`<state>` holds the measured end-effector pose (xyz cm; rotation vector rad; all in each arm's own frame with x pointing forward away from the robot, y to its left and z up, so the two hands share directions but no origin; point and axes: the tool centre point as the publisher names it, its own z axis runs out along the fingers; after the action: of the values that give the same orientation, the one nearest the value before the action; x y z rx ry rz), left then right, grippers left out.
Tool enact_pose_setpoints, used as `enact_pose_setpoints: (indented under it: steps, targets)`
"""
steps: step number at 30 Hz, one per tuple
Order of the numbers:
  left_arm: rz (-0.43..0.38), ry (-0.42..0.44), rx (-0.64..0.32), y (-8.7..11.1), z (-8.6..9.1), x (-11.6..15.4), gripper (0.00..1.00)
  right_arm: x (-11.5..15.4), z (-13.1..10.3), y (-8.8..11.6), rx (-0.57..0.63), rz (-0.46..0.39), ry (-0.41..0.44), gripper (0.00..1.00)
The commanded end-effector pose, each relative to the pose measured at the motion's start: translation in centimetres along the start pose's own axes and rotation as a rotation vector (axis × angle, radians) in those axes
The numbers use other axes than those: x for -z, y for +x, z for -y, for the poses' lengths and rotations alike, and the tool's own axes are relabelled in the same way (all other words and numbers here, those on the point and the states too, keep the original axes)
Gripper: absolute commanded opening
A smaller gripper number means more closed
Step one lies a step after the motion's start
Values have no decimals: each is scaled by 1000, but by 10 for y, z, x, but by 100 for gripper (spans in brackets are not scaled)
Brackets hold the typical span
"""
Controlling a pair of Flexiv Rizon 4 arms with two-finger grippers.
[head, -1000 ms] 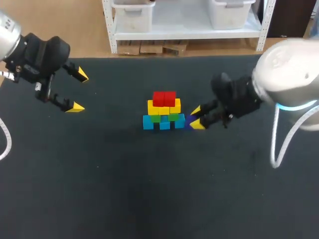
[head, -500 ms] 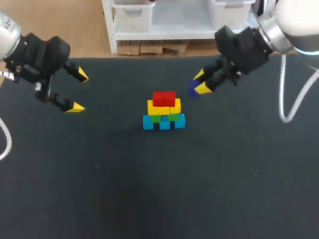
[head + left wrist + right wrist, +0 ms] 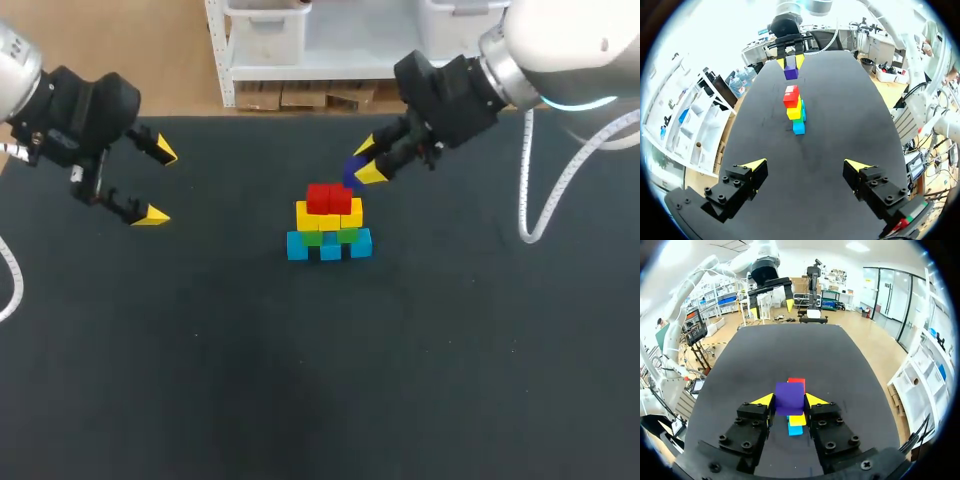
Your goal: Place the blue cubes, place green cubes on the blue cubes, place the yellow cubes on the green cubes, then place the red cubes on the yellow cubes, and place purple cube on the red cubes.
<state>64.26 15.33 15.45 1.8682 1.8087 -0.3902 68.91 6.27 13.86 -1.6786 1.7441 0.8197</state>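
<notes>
Head view: the purple cube [image 3: 351, 171] is clamped between both fingers of the right pincer [image 3: 366, 160], raised off the surface [image 3: 300, 380], near the red cubes [image 3: 329, 198] that top the stack. The left pincer [image 3: 157, 183] is spread wide, empty, well apart from the stack.

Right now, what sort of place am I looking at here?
Probably a robotics lab's test bench: a black table, a stack of coloured cubes on it, an open left tool, and a right tool holding a purple cube near the stack.
</notes>
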Motion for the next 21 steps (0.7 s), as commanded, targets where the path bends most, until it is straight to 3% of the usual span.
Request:
enact_pose_setpoints:
  steps: [1, 10, 21]
  targets:
    - [6, -3, -5, 2, 1, 0, 100, -10, 0, -6, -2, -8, -2, 0]
    - [6, -3, -5, 2, 1, 0, 100, -29, -3, -9, 2, -16, -24, 0]
    - [6, -3, -5, 2, 1, 0, 100, -32, -1, -10, 2, -24, -18, 0]
